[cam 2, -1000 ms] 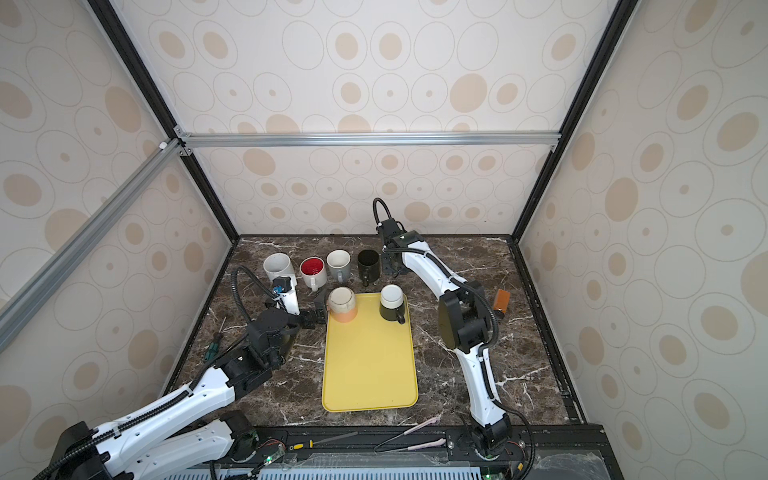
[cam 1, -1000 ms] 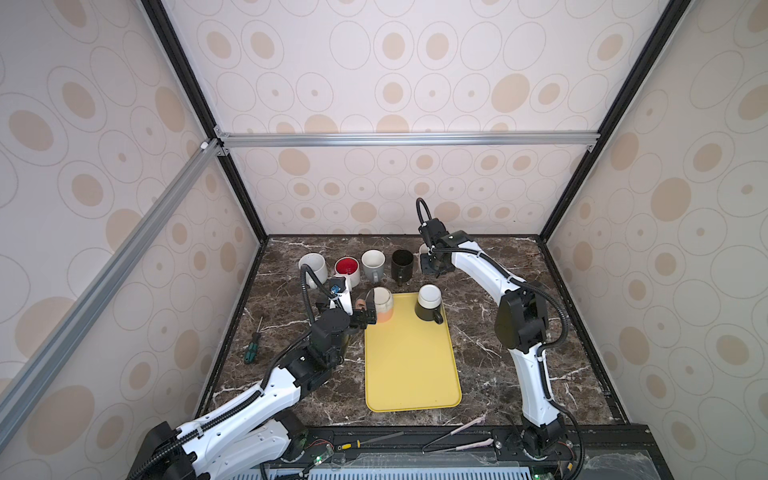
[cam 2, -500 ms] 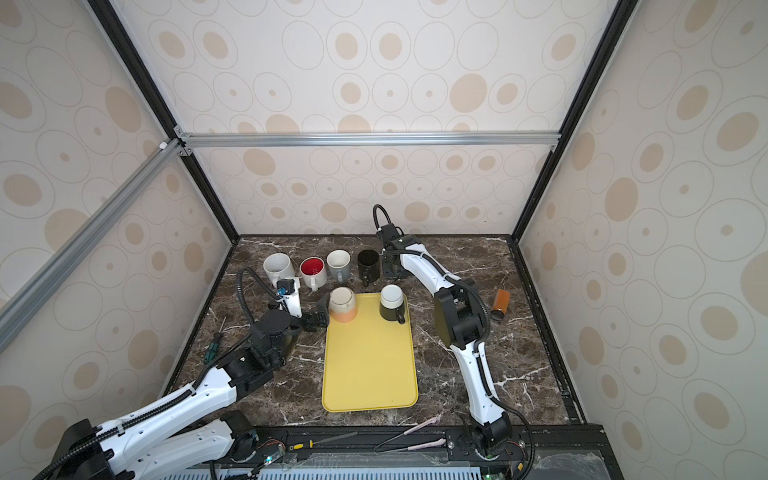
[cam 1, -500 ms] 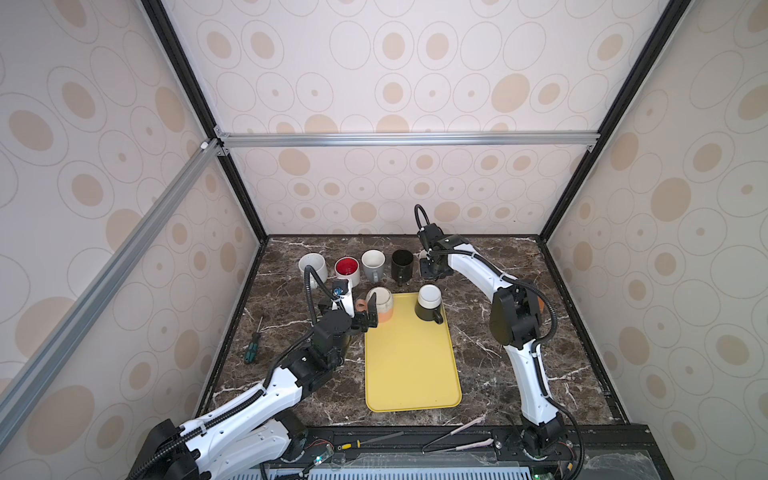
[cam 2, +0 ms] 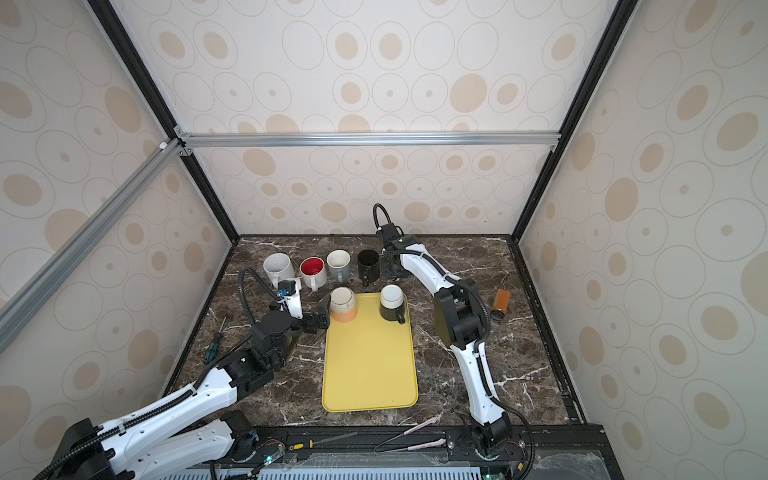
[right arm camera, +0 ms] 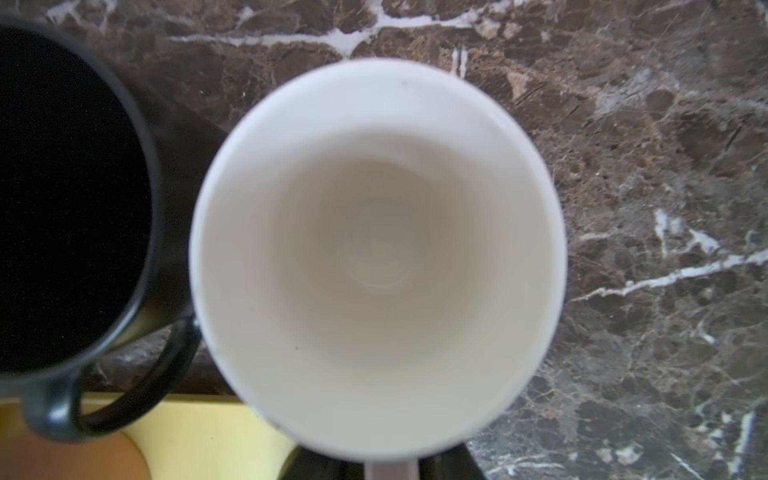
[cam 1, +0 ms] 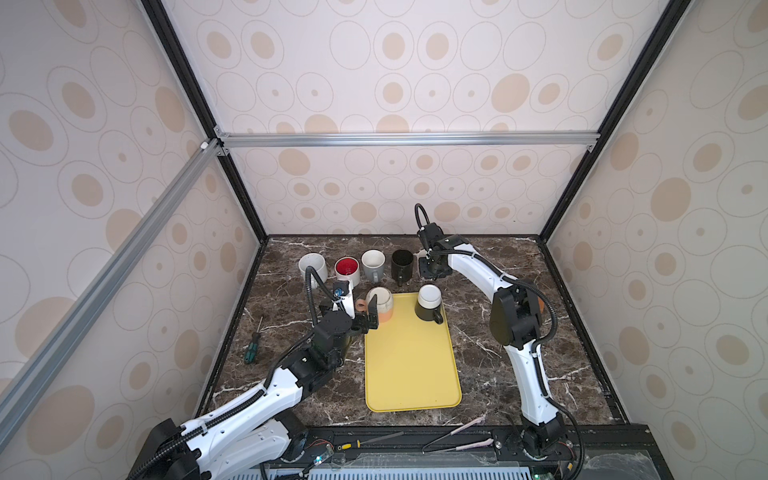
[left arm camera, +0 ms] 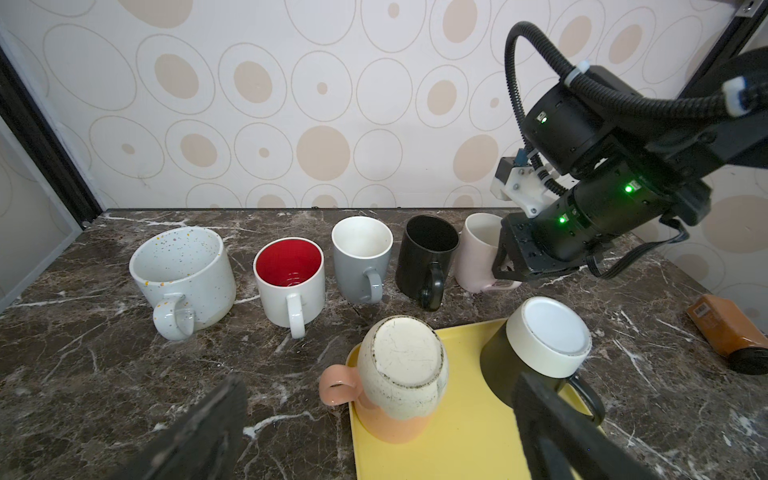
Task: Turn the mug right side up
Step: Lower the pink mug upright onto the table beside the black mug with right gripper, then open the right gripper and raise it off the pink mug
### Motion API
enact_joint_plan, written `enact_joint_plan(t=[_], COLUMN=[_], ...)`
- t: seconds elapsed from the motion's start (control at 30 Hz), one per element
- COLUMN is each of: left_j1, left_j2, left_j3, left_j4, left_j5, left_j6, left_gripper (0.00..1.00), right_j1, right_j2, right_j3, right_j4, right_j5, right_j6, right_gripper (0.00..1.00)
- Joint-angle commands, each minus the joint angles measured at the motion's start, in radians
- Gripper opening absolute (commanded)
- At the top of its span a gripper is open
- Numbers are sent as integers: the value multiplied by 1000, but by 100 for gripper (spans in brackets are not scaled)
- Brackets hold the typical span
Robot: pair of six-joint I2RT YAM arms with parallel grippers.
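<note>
Two mugs stand upside down on the yellow tray (cam 1: 411,374): a cream and peach mug (cam 1: 380,303) (left arm camera: 403,365) and a black mug with a white base (cam 1: 429,301) (left arm camera: 544,332). My left gripper (cam 1: 370,318) (left arm camera: 380,384) is open, its fingers either side of the cream mug and short of it. A pale pink mug (left arm camera: 478,249) (right arm camera: 374,249) stands upright at the right end of the back row. My right gripper (cam 1: 432,270) (left arm camera: 505,270) is down at its handle side. The handle stub lies between the dark fingers (right arm camera: 449,465); the grip is too blurred to judge.
Upright in the back row are a speckled white mug (cam 1: 312,266), a red-lined mug (cam 1: 347,269), a grey mug (cam 1: 372,264) and a black mug (cam 1: 402,262). An orange bottle (cam 2: 500,303) lies at the right. A screwdriver (cam 1: 251,353) lies at the left.
The right arm has shifted slightly at the pink mug, which now stands on the table. The left arm has barely moved.
</note>
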Motion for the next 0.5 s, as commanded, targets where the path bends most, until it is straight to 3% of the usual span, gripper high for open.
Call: enact_joint_plan(t=[0.0,0.27,0.47], left_j1=[8,7,9], left_j2=[-1,-4,14], left_j3=[8,8,15], left_j4=[0,0,0], left_j5=[2,7,13], left_j6=[-12,-11,0], left_gripper=[100,100,100], right_j1=[6,10,13], right_j2=[-70,-127,-259], right_j3=[-31,-55,-145], right_j4=[19,4,24], right_j5=[-13,-22,-50], right_j6=[7,-1,-10], right_gripper=[36,45,50])
